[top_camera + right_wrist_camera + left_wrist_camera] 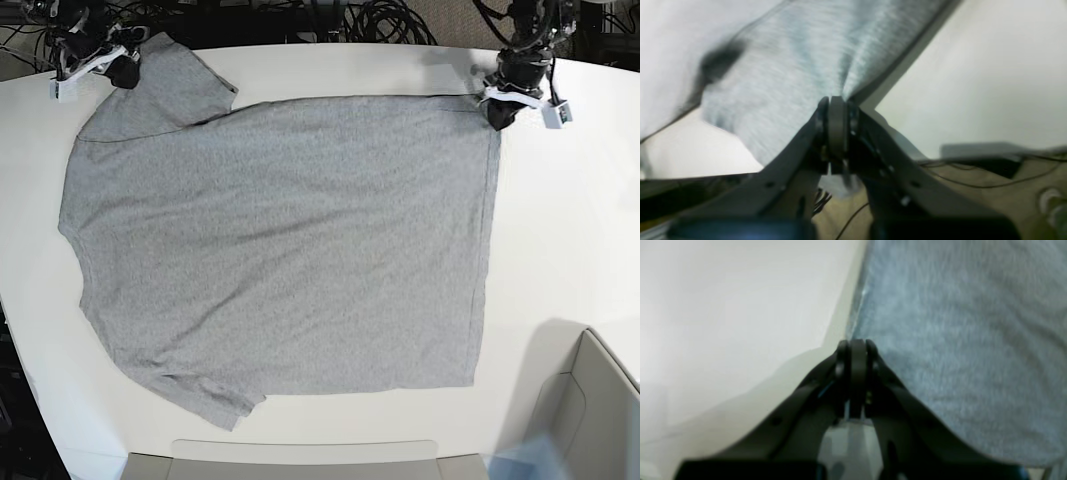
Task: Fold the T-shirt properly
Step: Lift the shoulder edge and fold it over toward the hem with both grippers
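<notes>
Pinching the T-shirt (280, 250) with both my left gripper (857, 341) and right gripper (837, 99), closed tight on far corners. Nothing is folded yet.

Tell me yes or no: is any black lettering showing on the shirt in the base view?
No, the T-shirt lies spread on the table showing only plain grey.

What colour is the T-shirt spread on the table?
Heather grey T-shirt, plain; clearest in the base view.
</notes>
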Tool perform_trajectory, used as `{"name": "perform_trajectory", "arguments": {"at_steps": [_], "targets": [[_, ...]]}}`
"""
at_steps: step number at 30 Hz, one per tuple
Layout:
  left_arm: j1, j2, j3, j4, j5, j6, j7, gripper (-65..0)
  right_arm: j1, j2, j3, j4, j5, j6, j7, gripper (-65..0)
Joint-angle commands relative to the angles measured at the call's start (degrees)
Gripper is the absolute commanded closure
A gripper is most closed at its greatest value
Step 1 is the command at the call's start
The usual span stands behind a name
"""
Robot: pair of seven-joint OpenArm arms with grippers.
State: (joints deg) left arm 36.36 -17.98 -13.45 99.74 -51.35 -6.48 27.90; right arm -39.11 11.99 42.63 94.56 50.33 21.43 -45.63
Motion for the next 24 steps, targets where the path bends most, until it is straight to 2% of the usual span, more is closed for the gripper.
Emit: {"name": "perform_trajectory", "arguments": {"at_steps": [1, 9, 14, 19, 24], "targets": [[0.43, -0.44, -0.83, 1.31, -0.30, -0.42, -0.87, 0.0, -0.14, 0.63, 1.02, 2.01, 0.62, 0.33, 1.27, 0.0], [2.45, -0.44, -3.82, 2.81, -0.38, -0.51, -0.69, 0.0, -0.14, 0.54, 5.15, 8.16, 0.00, 0.33, 1.27, 0.0], [5.09, -0.35, -5.58, 7.38, -0.38, -4.46, -0.69, 0.0, -0.14, 0.54, 7.43, 10.36, 0.00, 0.33, 1.19, 0.0], [5.36, 0.79, -9.18, 8.17, -0.38, -4.64, -0.25, 0.0, -0.05, 0.45, 8.66, 13.52, 0.00, 0.33, 1.19, 0.0], [5.00, 0.79, -9.18, 8.17, -0.38, -4.64, -0.25, 0.0, 1.62, 0.71, 8.23, 14.40, 0.00, 0.33, 1.19, 0.0]]}}
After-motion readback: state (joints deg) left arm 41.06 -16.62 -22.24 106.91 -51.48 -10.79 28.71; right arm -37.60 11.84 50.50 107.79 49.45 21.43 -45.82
